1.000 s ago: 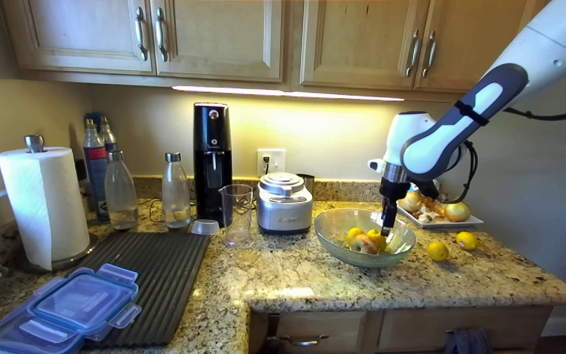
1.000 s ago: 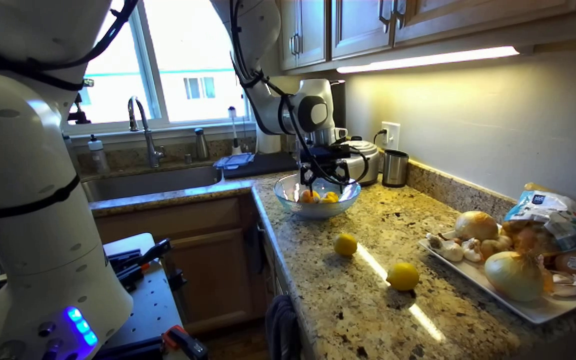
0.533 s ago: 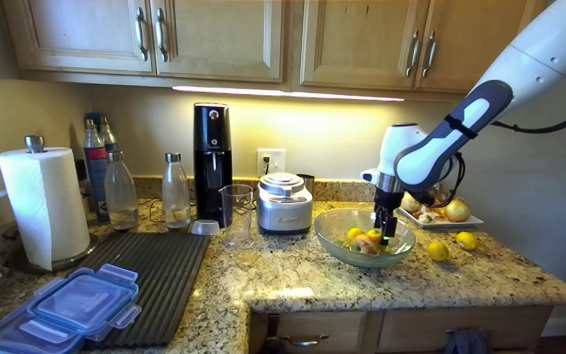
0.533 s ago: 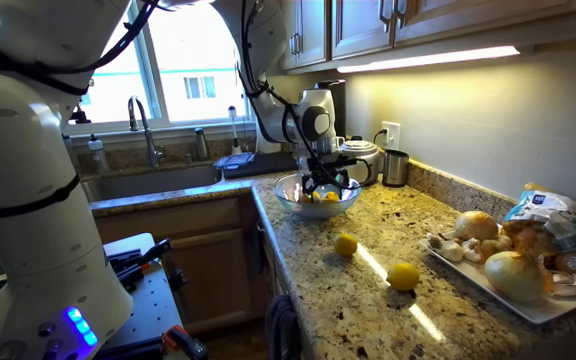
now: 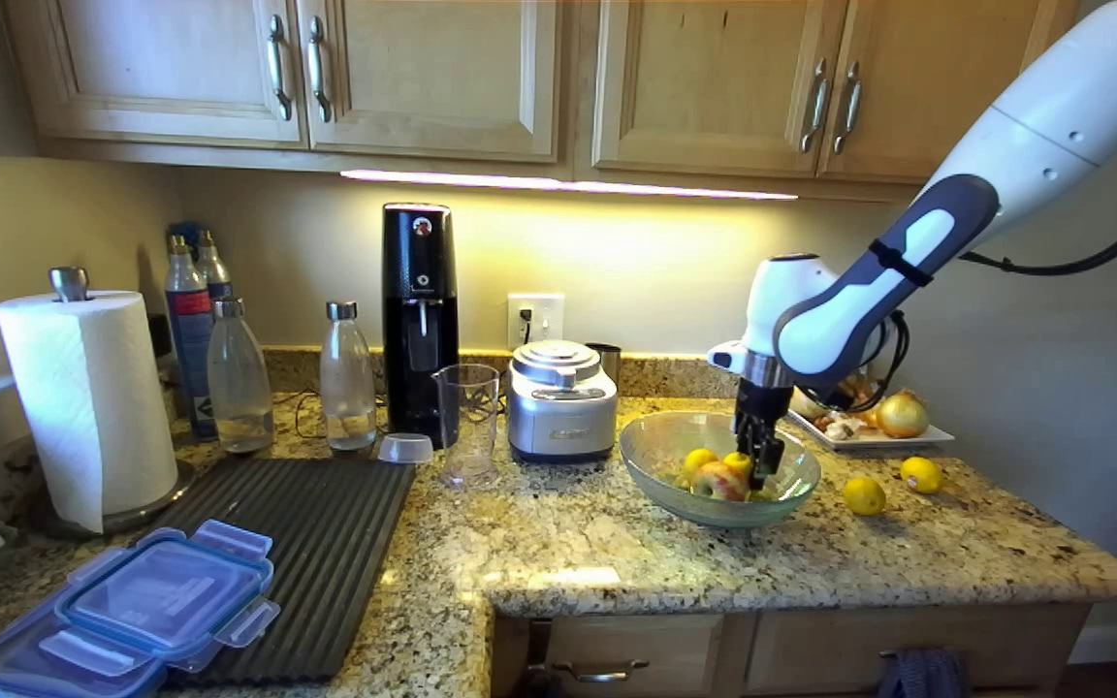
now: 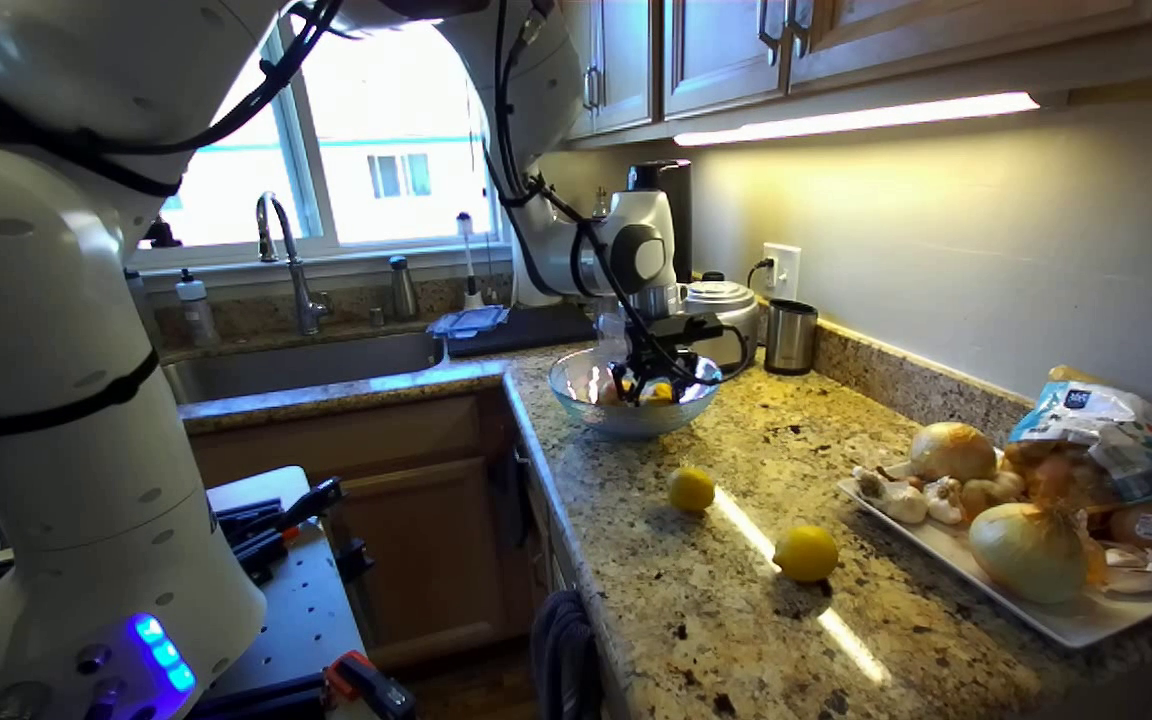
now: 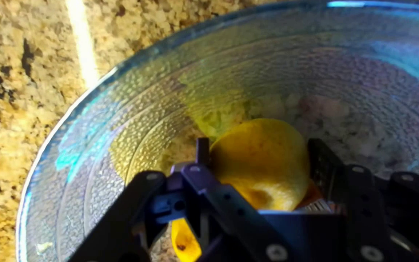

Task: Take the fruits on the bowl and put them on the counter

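Note:
The translucent glass bowl stands on the speckled granite counter. My gripper reaches down inside it, closing around a yellow fruit, one pad on each side. Another yellow fruit shows partly behind the left finger in the wrist view. In an exterior view, yellow fruits lie in the bowl beside a red-yellow apple. Two lemon-like fruits rest on the counter outside the bowl. The underside of the fruit between the pads is hidden.
A white plate carries onions and garlic, with a bag at its back. Behind the bowl are a food processor and a steel cup. The counter's rounded edge runs along the front.
The arm has come down, taking the gripper deeper into the bowl. Its fingers are drawing together around a yellow fruit. The two fruits on the counter have stayed put.

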Controlling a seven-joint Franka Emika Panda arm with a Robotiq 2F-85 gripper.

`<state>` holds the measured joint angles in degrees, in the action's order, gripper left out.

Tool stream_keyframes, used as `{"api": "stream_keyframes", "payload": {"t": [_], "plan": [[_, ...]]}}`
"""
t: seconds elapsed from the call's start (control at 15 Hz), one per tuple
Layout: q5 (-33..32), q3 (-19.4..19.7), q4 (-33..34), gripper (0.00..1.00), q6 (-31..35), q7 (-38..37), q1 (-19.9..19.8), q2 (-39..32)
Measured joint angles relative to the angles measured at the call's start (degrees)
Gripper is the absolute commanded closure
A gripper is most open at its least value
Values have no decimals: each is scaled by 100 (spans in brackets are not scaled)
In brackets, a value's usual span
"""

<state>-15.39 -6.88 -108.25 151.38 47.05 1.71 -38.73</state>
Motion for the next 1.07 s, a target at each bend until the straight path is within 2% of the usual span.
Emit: {"api": "stream_keyframes", "payload": {"t": [0.6, 1.07], "plan": [[13, 6, 26, 61, -32, -50, -7, -1], [22, 194, -56, 61, -159, -789, -10, 289]]}}
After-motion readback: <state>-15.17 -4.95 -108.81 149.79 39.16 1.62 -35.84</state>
